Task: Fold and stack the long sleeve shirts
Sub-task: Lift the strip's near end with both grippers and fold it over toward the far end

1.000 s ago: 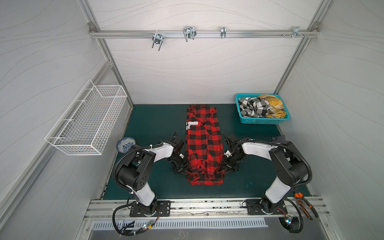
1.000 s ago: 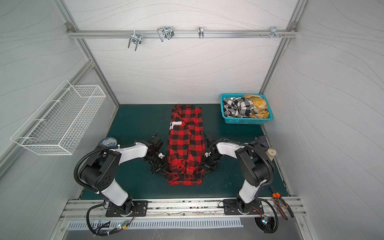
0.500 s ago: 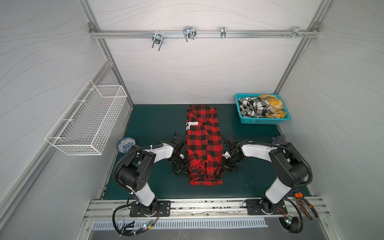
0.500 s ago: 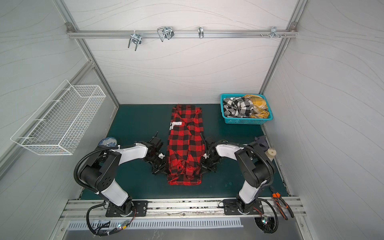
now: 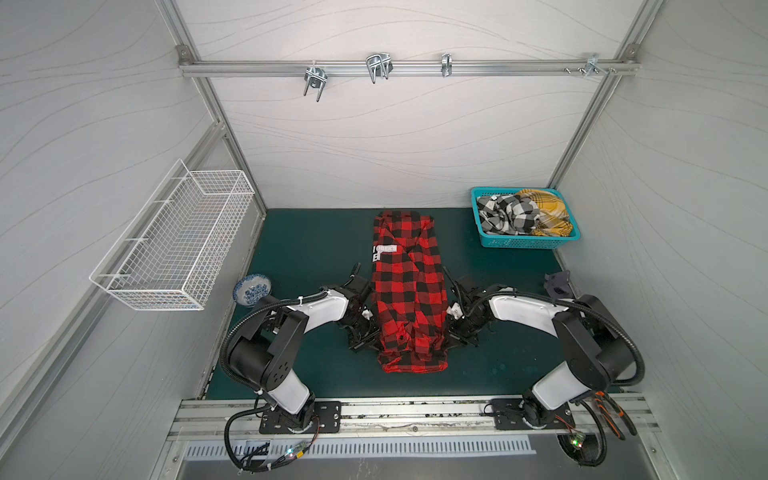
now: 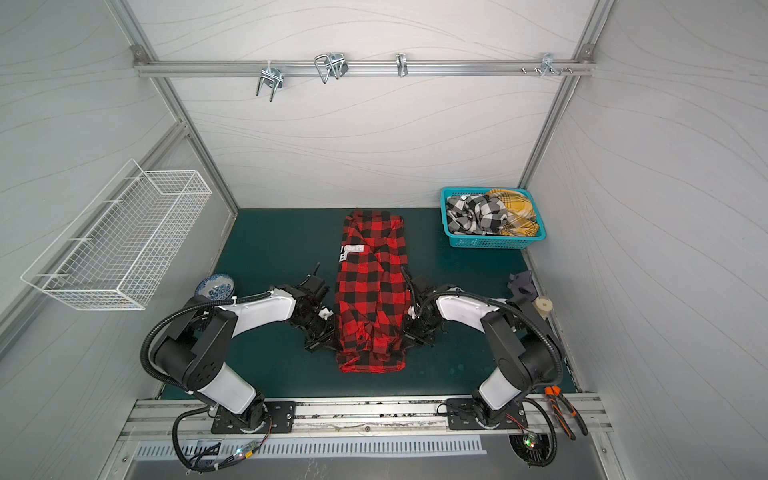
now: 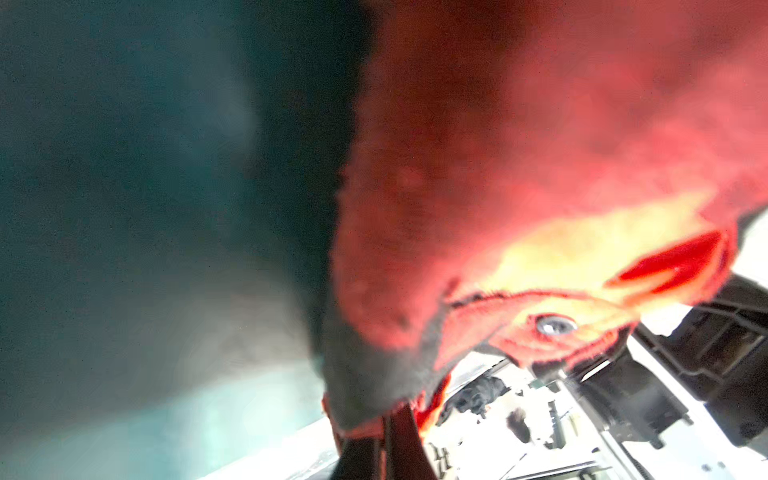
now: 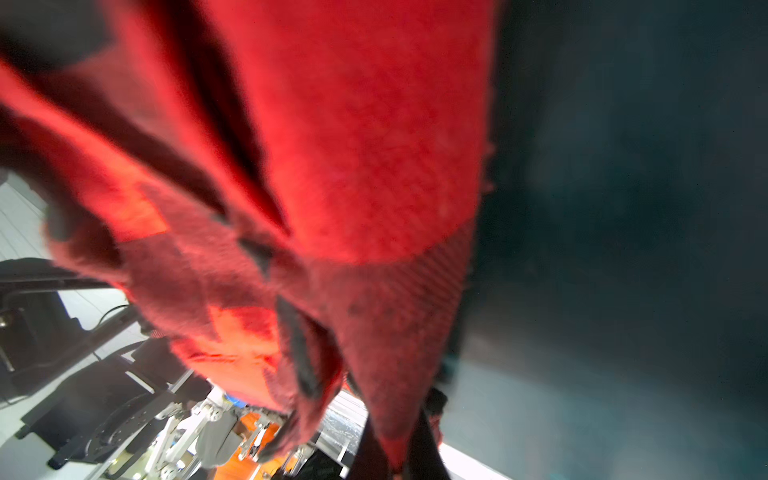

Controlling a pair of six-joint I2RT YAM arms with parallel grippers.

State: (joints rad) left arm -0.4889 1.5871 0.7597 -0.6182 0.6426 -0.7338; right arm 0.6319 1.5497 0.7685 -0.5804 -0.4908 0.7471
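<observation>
Red-and-black shirt (image 5: pixel 409 291), pinched from both sides: the left gripper (image 5: pixel 371 337) is clenched on its left edge and the right gripper (image 5: pixel 450 334) on its right edge, both close to the end nearest the arm bases. The shirt lies folded into a long strip down the middle of the green mat (image 5: pixel 311 249). In the far right corner, a teal basket (image 5: pixel 482 232) holds the black-and-white shirt (image 5: pixel 507 214) and the yellow plaid shirt (image 5: pixel 544 208), crumpled together.

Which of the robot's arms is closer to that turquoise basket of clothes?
Right. The right arm reaches the red-and-black shirt from the side nearer the turquoise basket; the left arm works the shirt's opposite edge, farther from the basket.
</observation>
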